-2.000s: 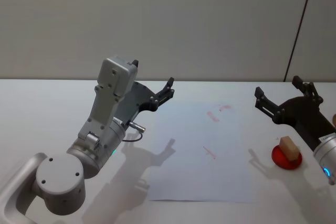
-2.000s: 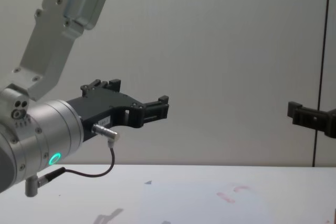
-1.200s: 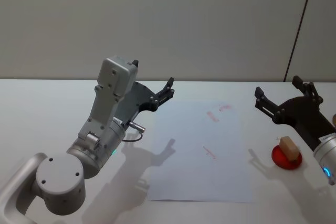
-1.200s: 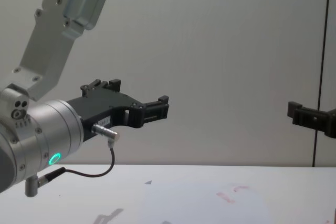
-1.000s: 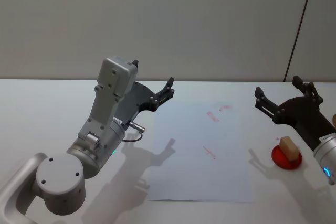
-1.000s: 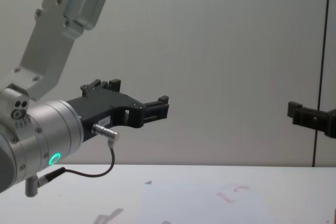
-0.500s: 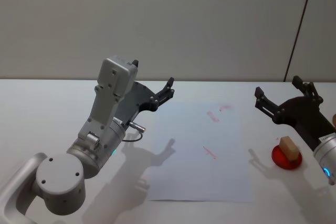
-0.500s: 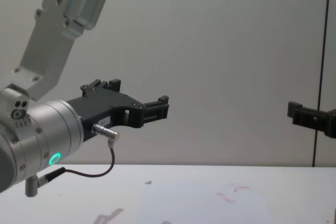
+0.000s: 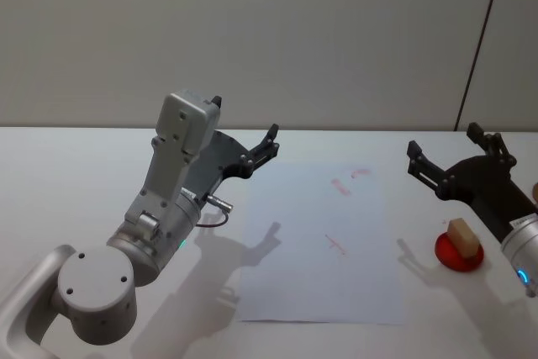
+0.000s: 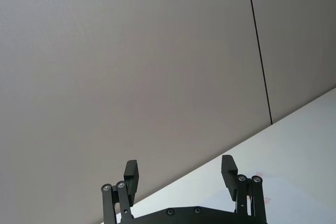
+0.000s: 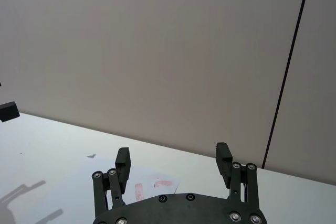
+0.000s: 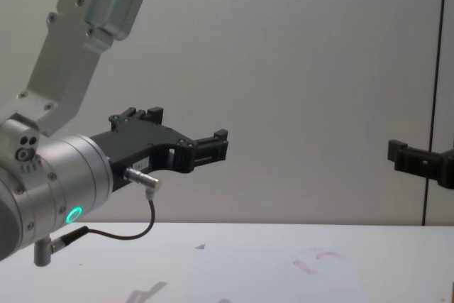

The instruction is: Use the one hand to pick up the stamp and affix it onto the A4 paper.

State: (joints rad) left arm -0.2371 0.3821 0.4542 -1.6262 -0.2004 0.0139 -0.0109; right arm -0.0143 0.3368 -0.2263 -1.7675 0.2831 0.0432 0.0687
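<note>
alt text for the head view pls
A tan wooden stamp sits on a red pad at the right of the white table, beside the open right end effector. An A4 paper lies mid-table, the open left end effector hovering near its far left corner.

You see the right tool (image 12: 408,160) cut off at the chest view's right edge, and the A4 paper (image 12: 269,274) below it runs off the bottom edge. In the head view, the red marks (image 9: 340,187) beside that tool are too faint to read, and the stamp (image 9: 462,235) below its fingertips hides part of the red pad (image 9: 445,256).
</note>
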